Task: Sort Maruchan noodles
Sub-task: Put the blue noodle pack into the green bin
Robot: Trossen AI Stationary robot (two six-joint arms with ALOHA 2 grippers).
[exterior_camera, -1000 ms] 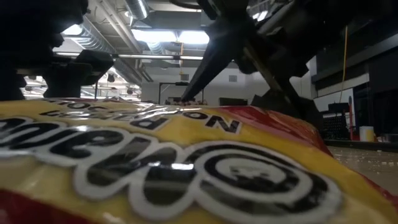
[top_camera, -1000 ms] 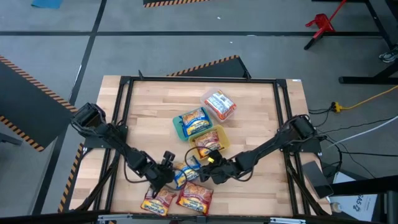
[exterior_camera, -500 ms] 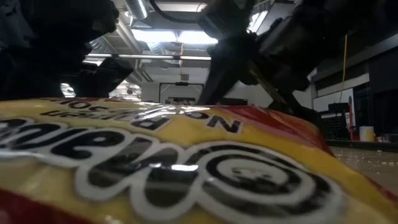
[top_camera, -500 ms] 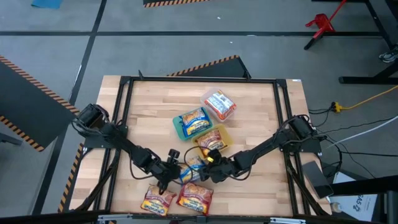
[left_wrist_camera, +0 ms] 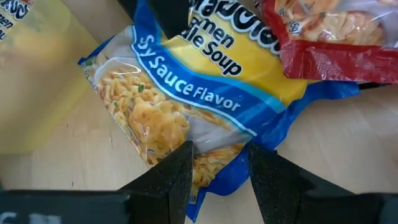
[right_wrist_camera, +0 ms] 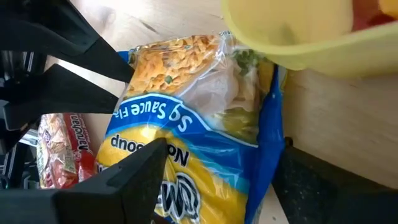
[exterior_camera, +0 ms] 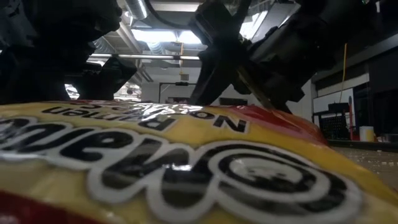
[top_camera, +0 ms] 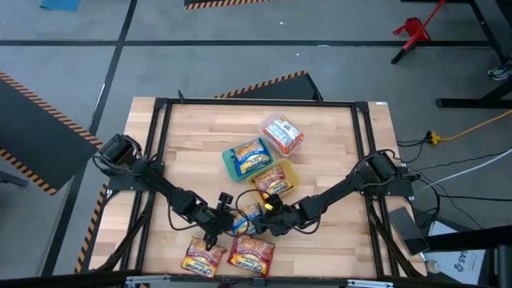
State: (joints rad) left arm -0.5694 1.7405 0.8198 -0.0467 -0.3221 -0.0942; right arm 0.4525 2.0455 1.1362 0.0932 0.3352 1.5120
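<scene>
A blue-and-yellow Maruchan packet (top_camera: 244, 222) lies flat on the wooden table near the front, between my two grippers. My left gripper (top_camera: 230, 226) comes at it from the left, open, with the packet's end (left_wrist_camera: 217, 155) between its fingers. My right gripper (top_camera: 258, 222) comes from the right, open wide, its fingers standing either side of the packet (right_wrist_camera: 193, 137). Two red-and-yellow packets (top_camera: 204, 258) (top_camera: 252, 252) lie at the front edge; one fills the low view (exterior_camera: 186, 174). More packets sit in the teal (top_camera: 230, 164), yellow (top_camera: 286, 186) and clear (top_camera: 282, 134) containers. My left gripper slants down from the table's left with the blue packet's end corner (left_wrist_camera: 214, 163) between its open fingers; whether they touch it I cannot tell. My right gripper slants down from the right, fingers astride the packet's width (right_wrist_camera: 205, 180); touch cannot be told. The packet lies flat.
The yellow container's rim (right_wrist_camera: 292, 37) stands right beside the blue packet's far end. A red-and-yellow packet's edge (left_wrist_camera: 323, 43) overlaps the blue packet on its near side. Bare wood shows at the table's far left and right.
My left gripper has gone toward the table's right, up to the blue packet's end. My right gripper has sunk a little over the packet. The gap between each gripper's fingers looks the same as before.
</scene>
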